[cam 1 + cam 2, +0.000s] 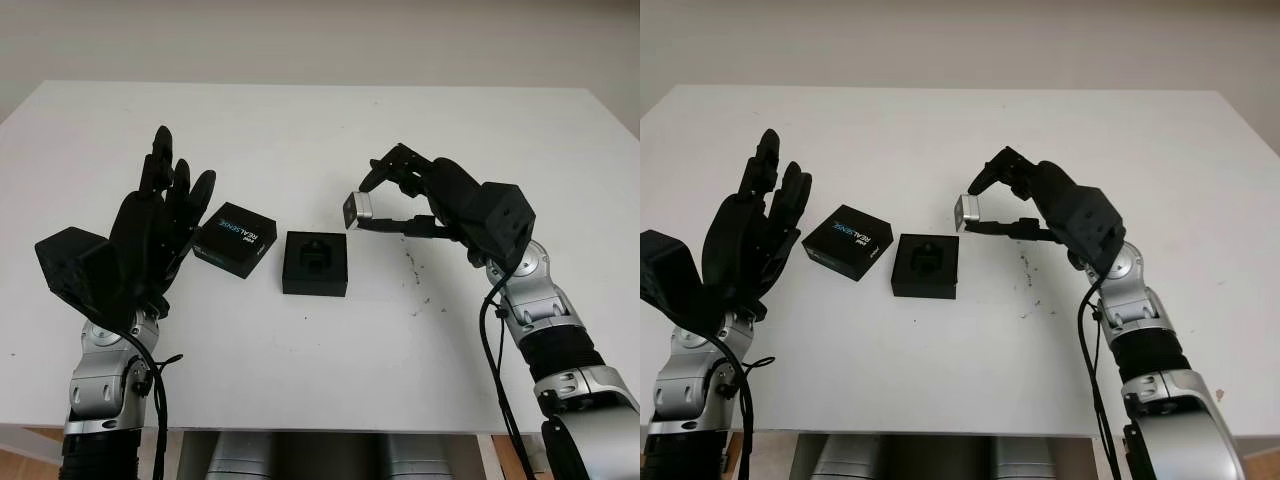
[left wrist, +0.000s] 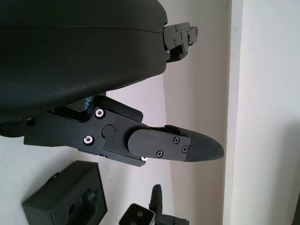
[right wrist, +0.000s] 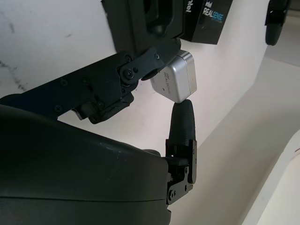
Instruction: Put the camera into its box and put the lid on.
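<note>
My right hand point(image 1: 372, 203) is shut on a small silver camera point(image 1: 358, 208), held in the air just right of and above the open black box point(image 1: 315, 263). The box sits mid-table with a moulded black insert showing. Its black lid point(image 1: 235, 238), printed with REALSENSE, lies flat just left of the box. The right wrist view shows the silver camera point(image 3: 176, 80) pinched between my fingers, with the box point(image 3: 140, 21) and lid point(image 3: 211, 18) beyond. My left hand point(image 1: 160, 215) is open, raised at the left beside the lid, touching nothing.
The white table point(image 1: 320, 340) has free room in front of the box and along the far side. A few dark specks point(image 1: 420, 290) mark the surface right of the box. The table's front edge runs close to both forearms.
</note>
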Robot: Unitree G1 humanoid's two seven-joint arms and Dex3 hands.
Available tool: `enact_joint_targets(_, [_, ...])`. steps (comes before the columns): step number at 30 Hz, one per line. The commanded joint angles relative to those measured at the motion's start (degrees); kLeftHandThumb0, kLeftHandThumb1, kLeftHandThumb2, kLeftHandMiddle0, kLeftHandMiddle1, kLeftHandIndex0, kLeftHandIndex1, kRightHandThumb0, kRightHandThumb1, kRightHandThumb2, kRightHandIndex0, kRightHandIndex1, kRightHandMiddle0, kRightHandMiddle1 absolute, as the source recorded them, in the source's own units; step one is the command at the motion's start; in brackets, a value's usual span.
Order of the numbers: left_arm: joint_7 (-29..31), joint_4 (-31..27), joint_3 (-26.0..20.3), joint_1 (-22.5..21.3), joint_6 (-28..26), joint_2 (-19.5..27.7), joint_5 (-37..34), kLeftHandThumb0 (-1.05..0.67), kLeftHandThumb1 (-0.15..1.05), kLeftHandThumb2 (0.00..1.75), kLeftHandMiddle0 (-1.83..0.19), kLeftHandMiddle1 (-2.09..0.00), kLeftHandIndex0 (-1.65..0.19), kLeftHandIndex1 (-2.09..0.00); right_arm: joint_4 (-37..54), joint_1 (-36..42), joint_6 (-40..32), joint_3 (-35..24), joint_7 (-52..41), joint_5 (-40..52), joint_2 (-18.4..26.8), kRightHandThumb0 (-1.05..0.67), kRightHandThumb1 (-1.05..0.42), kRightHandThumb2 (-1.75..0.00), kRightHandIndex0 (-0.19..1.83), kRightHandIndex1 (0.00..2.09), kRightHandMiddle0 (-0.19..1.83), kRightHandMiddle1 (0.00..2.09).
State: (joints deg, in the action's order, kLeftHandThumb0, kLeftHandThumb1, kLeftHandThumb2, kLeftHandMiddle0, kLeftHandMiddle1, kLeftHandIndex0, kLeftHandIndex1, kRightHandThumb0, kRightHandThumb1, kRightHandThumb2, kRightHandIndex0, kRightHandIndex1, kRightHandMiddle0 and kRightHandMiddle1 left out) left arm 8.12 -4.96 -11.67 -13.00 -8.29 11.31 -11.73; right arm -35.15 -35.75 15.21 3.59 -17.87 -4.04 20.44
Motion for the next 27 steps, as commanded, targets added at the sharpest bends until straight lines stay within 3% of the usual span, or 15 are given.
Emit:
enact_joint_targets(1, [0.18, -0.65, -0.38, -0.05, 0.0, 0.41, -0.36, -0.68, 1.05, 0.23, 0.13, -0.05, 0.16, -0.05, 1.35, 0.49, 0.66, -0.17, 0.42, 0.24, -1.17, -0.48, -0.97, -0.05, 0.24, 0.05, 0.33, 1.76])
enact_joint_targets(27, [0.54, -0.59, -0.39, 0.36, 0.3, 0.74, 0.18, -0.67, 1.05, 0.26, 0.12, -0.05, 0.15, -0.05, 1.19, 3.54, -0.68, -1.42, -0.5, 6.07, -12.54, -0.45, -0.98, -0.05, 0.22, 0.05, 0.31, 1.79])
